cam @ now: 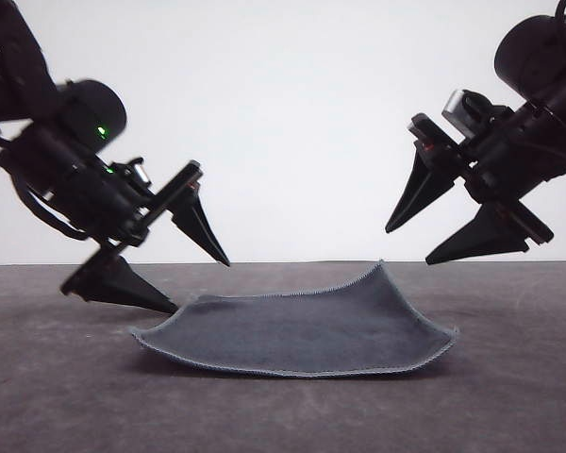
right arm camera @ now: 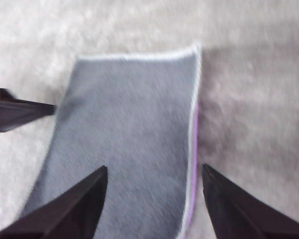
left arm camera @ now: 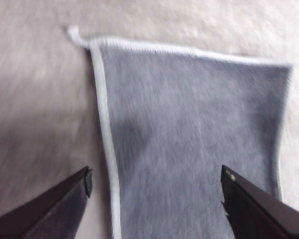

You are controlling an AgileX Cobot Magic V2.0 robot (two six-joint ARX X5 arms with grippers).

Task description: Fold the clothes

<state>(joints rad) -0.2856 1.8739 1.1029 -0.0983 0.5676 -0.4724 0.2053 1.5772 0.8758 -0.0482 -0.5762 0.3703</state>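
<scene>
Both our grippers, left (cam: 174,274) and right (cam: 424,241), hang wide open and empty over the flat cloth (cam: 297,330), so next we judge each must pinch an edge to start the fold.

Both arms matte black with rounded cylindrical wrist housings. Left arm's black two-finger gripper (cam: 200,283): long tapered wedge fingers ending in sharp points, each on a flat black carriage bar; a small silvery round fitting sits near the bar. Two small green LEDs lit on the left wrist housing, and a black cable loops beneath it. Right arm's black two-finger gripper (cam: 407,246): same pointed wedge fingers, a grey-silver boxy module mounted above the finger base, tiny red dots near the upper finger mount, a faint green light at the housing edge. In wrist views the fingertips (left arm camera: 84,180) look dark brown-black with flat inner faces.
</scene>
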